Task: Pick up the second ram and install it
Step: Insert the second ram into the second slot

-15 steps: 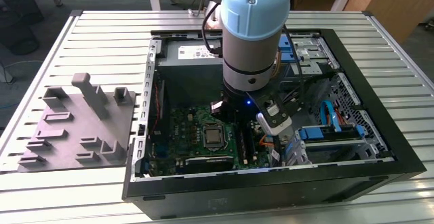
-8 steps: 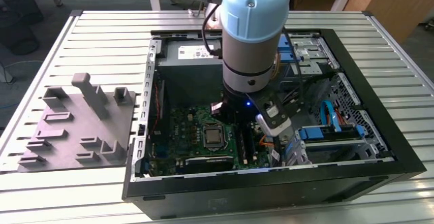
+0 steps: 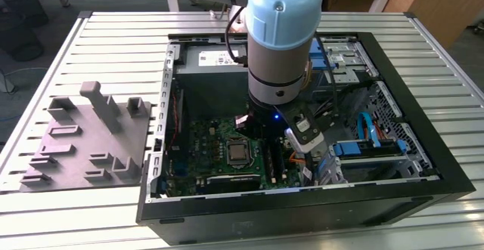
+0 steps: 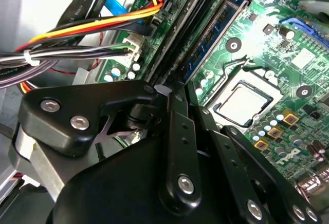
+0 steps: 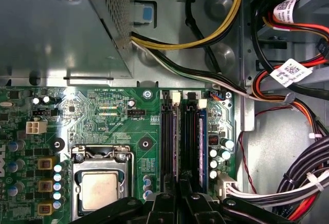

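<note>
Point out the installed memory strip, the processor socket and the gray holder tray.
memory strip (image 5: pixel 201 147), first wrist view, middle of its blue edge.
processor socket (image 5: pixel 100 189), first wrist view, centre of the metal lid.
gray holder tray (image 3: pixel 83 148), exterior view, flat base.

One processor (image 5: pixel 99 191), one RAM stick (image 5: pixel 201 147) (perhaps two), one tray (image 3: pixel 87 142).

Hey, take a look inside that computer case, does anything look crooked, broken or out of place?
Nothing stands out. The gripper is low over the memory slots, a ram stick sits straight in its slot, and the cables are bundled aside.
</note>
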Motion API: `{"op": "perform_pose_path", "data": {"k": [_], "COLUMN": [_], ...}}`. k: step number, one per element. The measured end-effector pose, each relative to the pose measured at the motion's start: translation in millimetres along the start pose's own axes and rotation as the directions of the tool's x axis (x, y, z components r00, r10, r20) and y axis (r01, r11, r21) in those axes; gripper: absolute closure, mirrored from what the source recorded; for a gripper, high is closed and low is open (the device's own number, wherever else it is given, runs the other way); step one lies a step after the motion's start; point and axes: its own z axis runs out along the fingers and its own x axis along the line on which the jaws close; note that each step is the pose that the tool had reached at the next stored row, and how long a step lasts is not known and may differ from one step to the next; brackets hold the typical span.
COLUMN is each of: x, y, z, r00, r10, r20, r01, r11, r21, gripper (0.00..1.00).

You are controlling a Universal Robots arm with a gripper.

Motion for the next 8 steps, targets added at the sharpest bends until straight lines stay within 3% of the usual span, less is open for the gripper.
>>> {"op": "perform_pose_path", "data": {"k": [8], "x": [0.0], "y": [0.0], "z": [-0.3], "r00": [1.0000], "r10": [0.000], "r20": [0.0000], "r01": [0.000], "r11": [1.0000], "r21": [0.0003], "gripper": [0.79]}}
